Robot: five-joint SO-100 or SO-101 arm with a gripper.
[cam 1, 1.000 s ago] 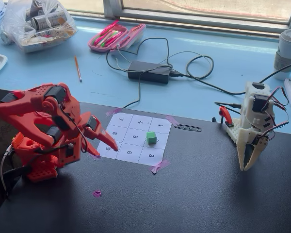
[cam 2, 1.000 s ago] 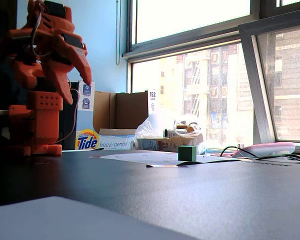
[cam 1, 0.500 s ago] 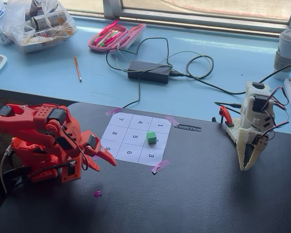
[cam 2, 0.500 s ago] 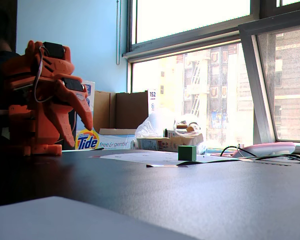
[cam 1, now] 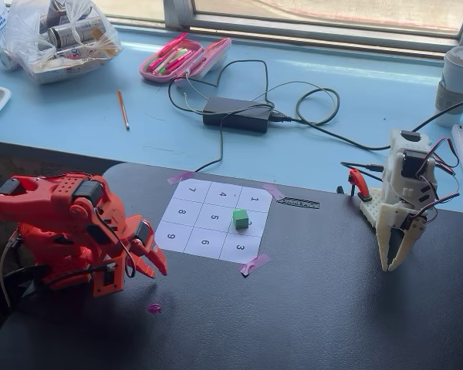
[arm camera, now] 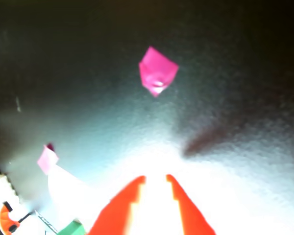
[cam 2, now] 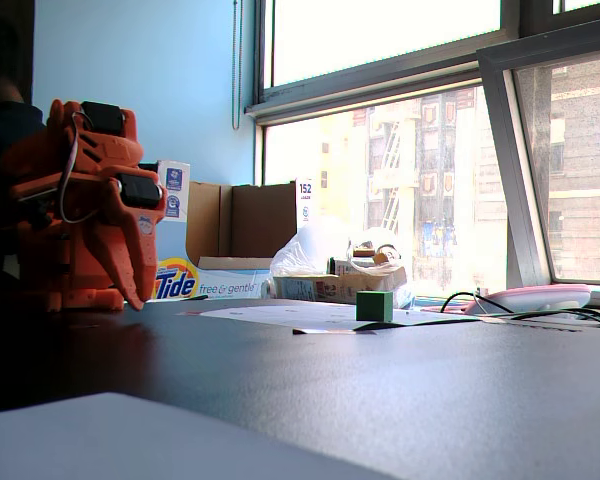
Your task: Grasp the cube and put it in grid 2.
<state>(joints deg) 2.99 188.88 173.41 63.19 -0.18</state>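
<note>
The green cube [cam 1: 241, 219] sits on the numbered paper sheet, on grid 2 [cam 1: 256, 224], between the squares marked 1 and 3, and covers part of the printed "2". In a fixed view from table height the cube [cam 2: 374, 306] stands alone on the sheet. The orange arm is folded back at the left, and its gripper [cam 1: 156, 266] points down at the black table, left of the sheet and well apart from the cube. In the wrist view the gripper [arm camera: 155, 178] is open with a narrow gap and holds nothing. The cube [arm camera: 71, 229] shows at the bottom left edge.
A white second arm [cam 1: 397, 208] stands at the table's right. A pink tape scrap [cam 1: 153, 308] lies in front of the orange arm. Pink tape [cam 1: 254, 264] holds the sheet's corners. Behind the table are cables, a power brick [cam 1: 238, 113], a pencil case and a bag.
The orange arm has folded down and back. Its gripper drew away from the sheet's 9 corner toward the left front and its jaws narrowed. The cube has not moved.
</note>
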